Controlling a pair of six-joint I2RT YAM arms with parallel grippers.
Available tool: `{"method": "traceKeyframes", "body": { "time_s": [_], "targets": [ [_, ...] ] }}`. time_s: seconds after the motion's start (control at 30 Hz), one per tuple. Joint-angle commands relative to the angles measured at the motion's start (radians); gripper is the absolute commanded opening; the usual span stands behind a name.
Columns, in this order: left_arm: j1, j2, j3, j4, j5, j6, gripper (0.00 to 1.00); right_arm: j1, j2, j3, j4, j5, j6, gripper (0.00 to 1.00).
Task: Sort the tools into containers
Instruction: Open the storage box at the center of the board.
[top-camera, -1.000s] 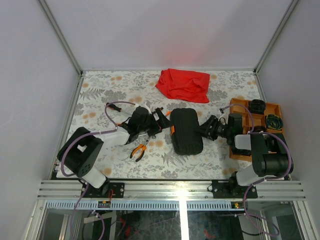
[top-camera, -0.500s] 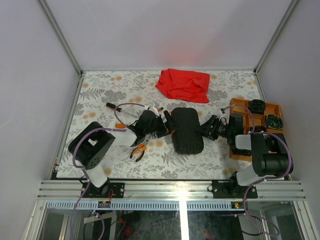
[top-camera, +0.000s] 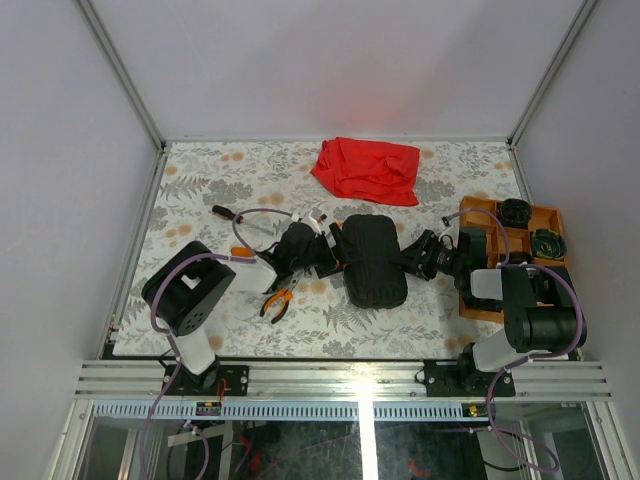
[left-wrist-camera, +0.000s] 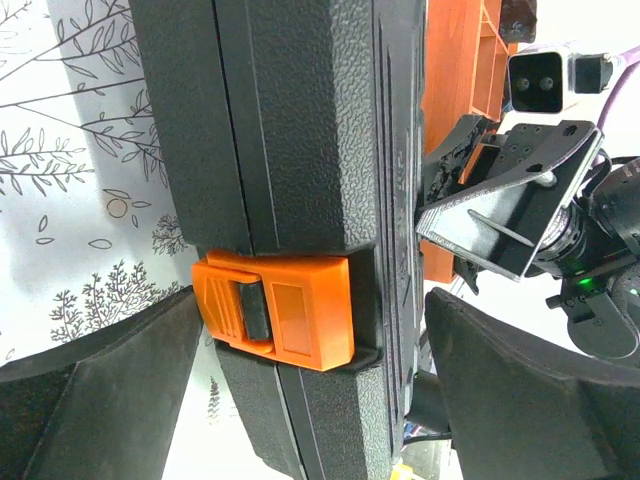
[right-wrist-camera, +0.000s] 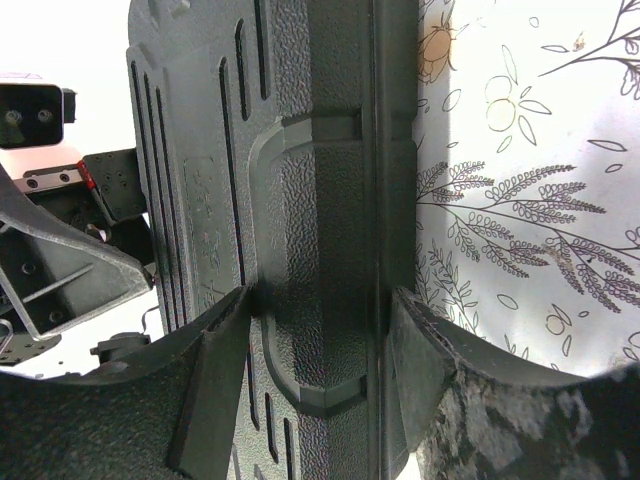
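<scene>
The black case (top-camera: 373, 260) lies shut in the middle of the table. Its orange latch (left-wrist-camera: 275, 308) faces my left gripper (top-camera: 328, 252), which is open. The left fingers (left-wrist-camera: 100, 390) straddle the latch edge with a gap on each side. My right gripper (top-camera: 415, 258) is shut on the case's opposite edge, with both pads (right-wrist-camera: 425, 370) pressed against the textured shell (right-wrist-camera: 320, 200). Orange-handled pliers (top-camera: 277, 300) lie on the table under the left arm. A screwdriver (top-camera: 225, 212) lies further left. The orange tray (top-camera: 480, 215) stands at the right.
A red cloth (top-camera: 366, 168) lies crumpled at the back centre. Dark round items (top-camera: 515, 212) sit in the tray's far compartments. The right arm stretches across the tray's near side. Grey walls close in the table on three sides.
My left gripper has moved right, up to the latch side of the case, and its arm has swung with it. The case looks turned slightly straighter. The right gripper keeps its hold.
</scene>
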Motion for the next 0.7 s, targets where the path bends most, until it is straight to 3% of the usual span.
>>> {"method": "traceKeyframes", "body": {
  "time_s": [0.0, 0.37, 0.67],
  "targets": [
    [-0.016, -0.004, 0.054, -0.062, -0.047, 0.052, 0.87, -0.009, 0.039, -0.029, -0.098, 0.138, -0.025, 0.37],
    [-0.062, -0.031, 0.132, -0.271, -0.176, 0.154, 0.71, -0.009, 0.045, -0.031, -0.104, 0.141, -0.033, 0.36],
    [-0.074, -0.044, 0.199, -0.438, -0.257, 0.203, 0.63, -0.009, 0.044, -0.027, -0.124, 0.163, -0.05, 0.36]
  ]
}}
